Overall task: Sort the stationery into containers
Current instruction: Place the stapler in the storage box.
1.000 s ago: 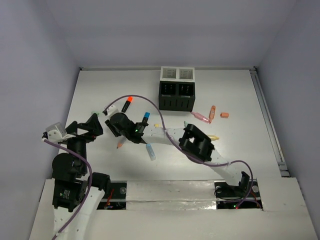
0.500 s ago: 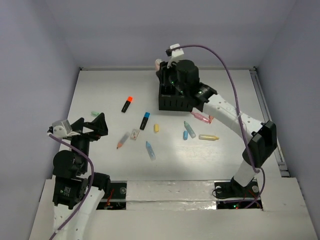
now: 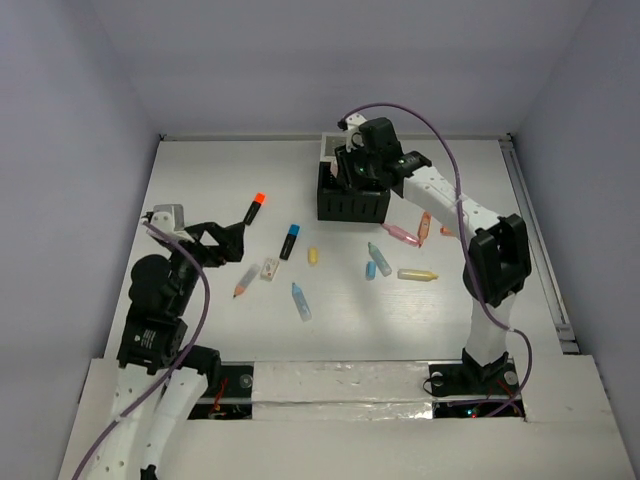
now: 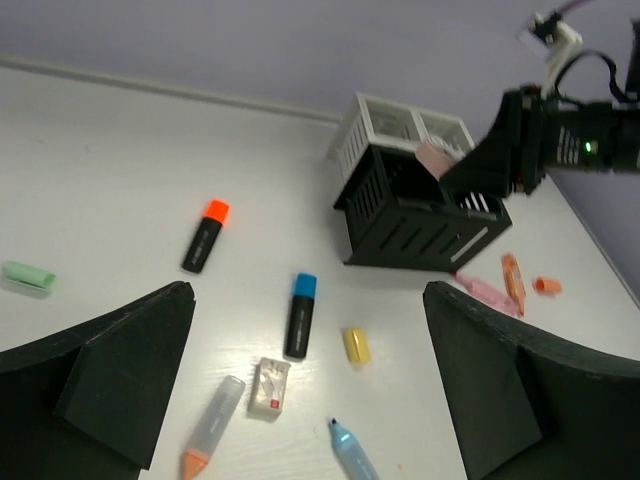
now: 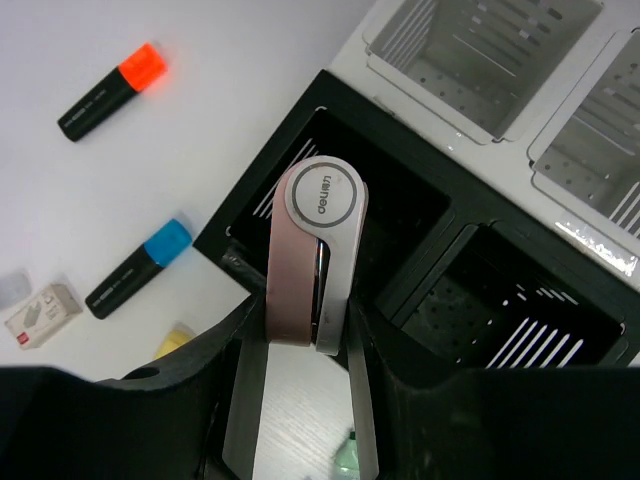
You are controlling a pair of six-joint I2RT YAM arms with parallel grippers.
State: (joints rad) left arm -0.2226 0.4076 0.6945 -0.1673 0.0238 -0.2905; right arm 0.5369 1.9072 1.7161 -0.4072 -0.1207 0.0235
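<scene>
Your right hand [image 3: 357,168] is up at the far side of the surface [image 3: 200,180], pinching a pink-and-white stapler [image 5: 312,262] between its two fingers. The stapler's round end faces the wrist camera and lies over one compartment of the black half [image 5: 300,150] of the organizer. You cannot tell from these views whether its lower end has passed the rim. The white half [image 5: 480,60] sits joined behind the black one, and what shows of its two compartments holds nothing. Your left hand [image 3: 225,245] hangs on the left with its fingers spread wide and nothing between them. The loose stationery lies in front of it: an orange-capped marker [image 3: 254,208] and a blue-capped marker [image 3: 290,241] near each other, a small yellow piece [image 3: 313,256] just beside the blue-capped one, a white eraser [image 3: 269,269], an orange-tipped pen [image 3: 245,280] and a blue highlighter [image 3: 301,301]. To the right of the organizer lie a pink pen [image 3: 400,234] and an orange pen [image 3: 425,226], with a yellow highlighter [image 3: 417,274] nearer you.
</scene>
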